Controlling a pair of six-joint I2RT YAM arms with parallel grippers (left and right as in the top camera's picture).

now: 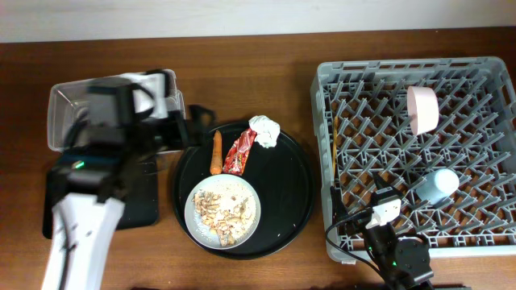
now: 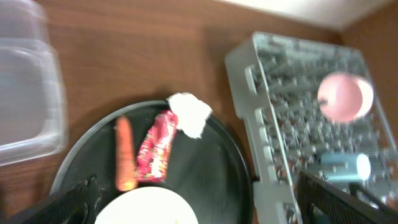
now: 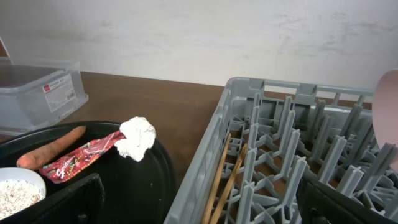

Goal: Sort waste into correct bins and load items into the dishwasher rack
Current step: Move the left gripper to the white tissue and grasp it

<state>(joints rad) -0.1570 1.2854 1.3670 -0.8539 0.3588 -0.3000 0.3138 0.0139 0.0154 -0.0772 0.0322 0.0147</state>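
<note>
1. Overhead, objects. A small orange carrot [image 1: 216, 153], a red wrapper [image 1: 239, 153] and a crumpled white tissue [image 1: 264, 130] lie on the round black tray [image 1: 298, 185]. They sit just above the pale grey plate [image 1: 242, 187], which carries beige food scraps [image 1: 222, 213]. In the grey rack [image 1: 403, 66], the pinkish bowl [image 1: 422, 109] stands on edge, the light blue cup [image 1: 435, 185] lies on its side, and the chopsticks [image 1: 334, 157] lie along the left wall.
2. Overhead, arms. The left arm [image 1: 81, 234] reaches up from bottom left over the flat black tray [image 1: 149, 201] and the clear tub [image 1: 60, 105]. Its blurred head is at the round tray's left rim. The right arm [image 1: 395, 254] sits low at the rack's front edge. The jaw state of either arm cannot be read here.
3. Left wrist. The left gripper [image 2: 198, 180] has its fingers wide apart and holds nothing. The carrot [image 2: 125, 154] and wrapper [image 2: 155, 149] lie side by side between the fingers and ahead of them, with the tissue [image 2: 189, 114] beyond. The plate [image 2: 146, 208] is at the bottom edge. The tub [image 2: 28, 106] is at left, and the rack [image 2: 249, 68] with bowl [image 2: 344, 96] and cup [image 2: 345, 167] is at right. The picture is motion-blurred.
4. Right wrist. The right gripper [image 3: 200, 186] is spread and empty, low over the rack's left wall [image 3: 205, 168]. The chopsticks [image 3: 227, 180] lie just inside that wall, between the fingers. The tissue [image 3: 137, 138], wrapper [image 3: 81, 158] and carrot [image 3: 53, 146] lie to the left, clear of both fingers.
</note>
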